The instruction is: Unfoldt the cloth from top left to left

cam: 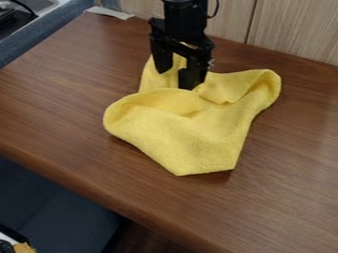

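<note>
A partly folded yellow cloth (198, 143) is lying on the wood-grain table (290, 173); the black gripper (176, 79) is hanging over it, fingers spread.

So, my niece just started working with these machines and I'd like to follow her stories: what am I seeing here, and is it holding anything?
There is one picture, taken from a camera looking down at a slant. The black machine coming in from the top edge is a robot arm. At its lower end is the claw, which has two fingers. On the brown wooden table lies a yellow cloth, partly folded and rumpled. The fingers stand apart at the cloth's upper part, so it doesn't look gripped.
</note>
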Available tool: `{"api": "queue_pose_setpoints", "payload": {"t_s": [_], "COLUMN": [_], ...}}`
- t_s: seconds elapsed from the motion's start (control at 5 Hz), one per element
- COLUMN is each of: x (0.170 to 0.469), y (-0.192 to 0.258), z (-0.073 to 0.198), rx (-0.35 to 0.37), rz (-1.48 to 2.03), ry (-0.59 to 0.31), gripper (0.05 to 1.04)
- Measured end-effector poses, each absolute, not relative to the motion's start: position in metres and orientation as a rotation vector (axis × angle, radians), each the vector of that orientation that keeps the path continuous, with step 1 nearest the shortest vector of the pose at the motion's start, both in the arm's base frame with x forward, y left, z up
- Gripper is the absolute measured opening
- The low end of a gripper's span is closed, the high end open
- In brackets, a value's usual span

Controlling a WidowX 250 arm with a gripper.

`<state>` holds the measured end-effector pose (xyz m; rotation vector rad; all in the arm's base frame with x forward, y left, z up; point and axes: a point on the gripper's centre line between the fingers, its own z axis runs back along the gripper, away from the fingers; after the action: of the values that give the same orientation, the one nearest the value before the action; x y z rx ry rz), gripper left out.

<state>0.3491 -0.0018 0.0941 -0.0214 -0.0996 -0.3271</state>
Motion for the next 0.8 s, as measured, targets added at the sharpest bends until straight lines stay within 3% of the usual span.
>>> {"api": "queue_pose_setpoints", "payload": {"t_s": [0.4, 0.8], "x": [0.3505, 0.3535], "y": [-0.0087, -0.0101], "z": [0.0777, 0.0773], "rx": [0.016, 0.017], "rz": [-0.379, -0.384], "ry": [-0.040, -0.052], "gripper": [0.947, 0.411]}}
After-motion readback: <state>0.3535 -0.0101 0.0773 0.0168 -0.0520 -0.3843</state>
